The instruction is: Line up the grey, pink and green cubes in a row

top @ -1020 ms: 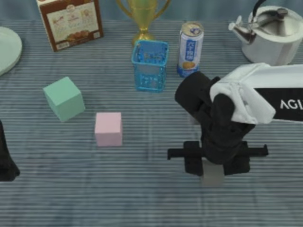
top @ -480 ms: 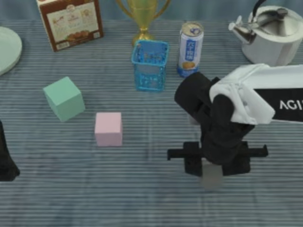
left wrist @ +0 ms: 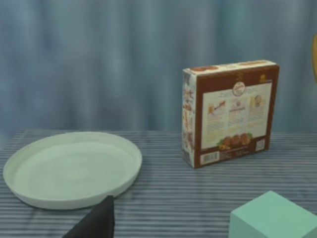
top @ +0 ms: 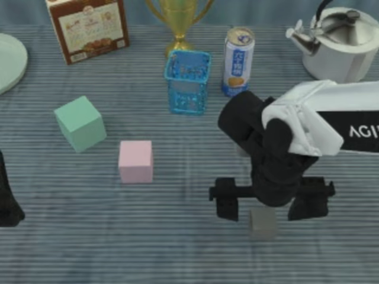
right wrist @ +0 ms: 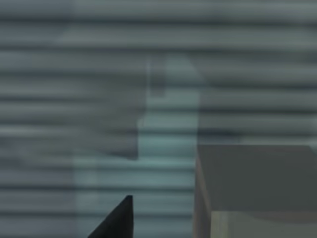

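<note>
- Top view: right end effector is hanging at about 5 o'clock on the bench, fingers spread wide and gripping nothing; the grey cube is sitting between them, touching neither.
- Pink cube is lying near centre, toward 8 o'clock; green cube is resting at 9 o'clock, apart from it.
- Judging all three as light, stiff and matte, unlikely to slip; opposite flat faces look the best hold.
- Open cloth is running along the near edge. The blue basket, can and kettle are crowding 12 to 2 o'clock.
- Left end effector is sitting parked at the 8 o'clock edge; finger state cannot be told.
- Left wrist view: green cube corner, plate and box are showing.
- Right wrist view: grey cube is lying close on the striped cloth, with one dark fingertip beside it, not touching.
</note>
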Action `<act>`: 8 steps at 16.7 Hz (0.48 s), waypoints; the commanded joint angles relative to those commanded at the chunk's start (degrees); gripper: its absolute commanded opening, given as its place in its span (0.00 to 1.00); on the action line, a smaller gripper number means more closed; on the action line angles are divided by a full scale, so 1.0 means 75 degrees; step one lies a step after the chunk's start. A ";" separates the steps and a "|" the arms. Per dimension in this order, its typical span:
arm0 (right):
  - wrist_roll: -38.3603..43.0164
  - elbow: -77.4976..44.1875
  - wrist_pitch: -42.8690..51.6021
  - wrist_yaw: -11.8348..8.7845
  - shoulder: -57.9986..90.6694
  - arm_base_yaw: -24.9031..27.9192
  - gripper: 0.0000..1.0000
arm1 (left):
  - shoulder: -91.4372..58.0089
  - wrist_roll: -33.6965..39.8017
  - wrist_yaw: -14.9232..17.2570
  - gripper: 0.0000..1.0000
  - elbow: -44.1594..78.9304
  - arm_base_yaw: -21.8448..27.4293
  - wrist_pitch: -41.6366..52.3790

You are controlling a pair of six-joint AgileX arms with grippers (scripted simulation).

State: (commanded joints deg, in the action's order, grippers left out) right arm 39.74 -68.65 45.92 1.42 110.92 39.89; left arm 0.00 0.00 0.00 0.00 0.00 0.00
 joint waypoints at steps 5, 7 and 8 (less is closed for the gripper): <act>0.0000 0.0000 0.0000 0.0000 0.0000 0.0000 1.00 | 0.0000 0.0000 0.0000 1.00 0.0000 0.0000 0.0000; -0.0002 -0.0022 0.0027 0.0000 -0.0015 -0.0006 1.00 | 0.0000 0.0000 0.0000 1.00 0.0000 0.0000 0.0000; 0.0000 -0.0105 0.0132 0.0000 -0.0050 0.0008 1.00 | 0.0000 0.0000 0.0000 1.00 0.0000 0.0000 0.0000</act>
State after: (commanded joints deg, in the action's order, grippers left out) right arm 39.74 -69.44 46.91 1.42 110.54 39.95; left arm 0.00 0.00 0.00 0.00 0.00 0.00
